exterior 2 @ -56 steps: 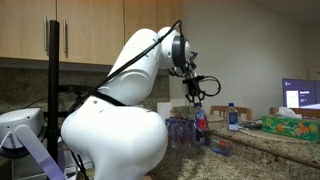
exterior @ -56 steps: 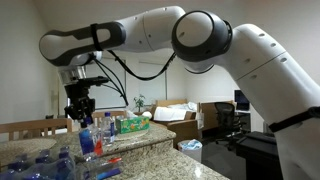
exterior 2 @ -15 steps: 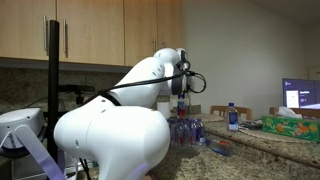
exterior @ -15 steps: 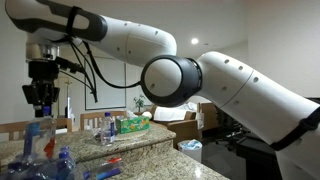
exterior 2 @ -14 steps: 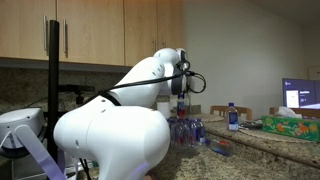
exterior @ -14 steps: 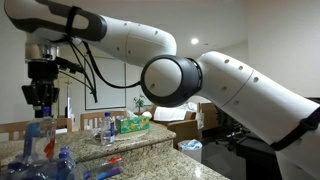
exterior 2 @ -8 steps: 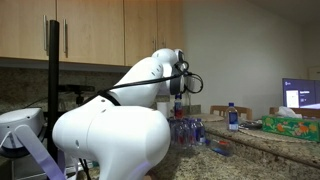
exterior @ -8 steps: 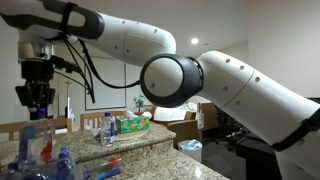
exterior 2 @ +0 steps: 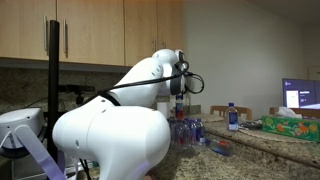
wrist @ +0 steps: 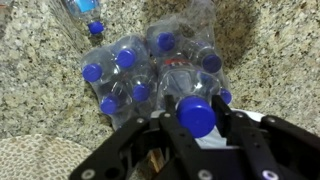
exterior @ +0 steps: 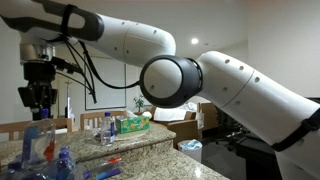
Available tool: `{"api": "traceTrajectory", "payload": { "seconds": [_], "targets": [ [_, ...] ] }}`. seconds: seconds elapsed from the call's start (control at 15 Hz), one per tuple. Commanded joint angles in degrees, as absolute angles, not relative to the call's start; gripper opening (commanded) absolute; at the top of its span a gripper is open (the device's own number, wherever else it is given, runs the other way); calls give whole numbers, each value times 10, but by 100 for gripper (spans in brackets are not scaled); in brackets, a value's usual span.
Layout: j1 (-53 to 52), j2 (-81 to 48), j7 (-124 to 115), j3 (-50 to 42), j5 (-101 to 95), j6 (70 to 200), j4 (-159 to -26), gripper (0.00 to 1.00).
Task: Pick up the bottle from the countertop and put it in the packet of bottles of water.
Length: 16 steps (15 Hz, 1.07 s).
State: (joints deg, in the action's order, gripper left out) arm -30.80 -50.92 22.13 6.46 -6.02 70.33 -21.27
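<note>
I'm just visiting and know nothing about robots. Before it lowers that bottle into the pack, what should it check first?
1. Grip on the bottle: opening, its blue cap sits inside the gripper.
2. Position over the packet of bottles: ok, the packet lies directly beneath.
3. Bottle upright: ok in an exterior view.
4. Free slot in the packet: cannot tell, the plastic wrap hides it.
5. Loose bottle out of the way: ok, it lies apart from the packet.
</note>
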Motion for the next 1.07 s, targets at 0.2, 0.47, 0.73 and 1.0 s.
{"api": "traceTrajectory", "payload": {
  "seconds": [0.2, 0.47, 0.73, 1.0],
  "targets": [
    [-313, -510, 218, 61, -59, 694, -225, 93],
    [-319, -513, 218, 60, -60, 695, -223, 100],
    [-321, -509, 210, 58, -61, 693, -222, 100],
    [-322, -496, 187, 49, -66, 699, -225, 100]
  ]
}}
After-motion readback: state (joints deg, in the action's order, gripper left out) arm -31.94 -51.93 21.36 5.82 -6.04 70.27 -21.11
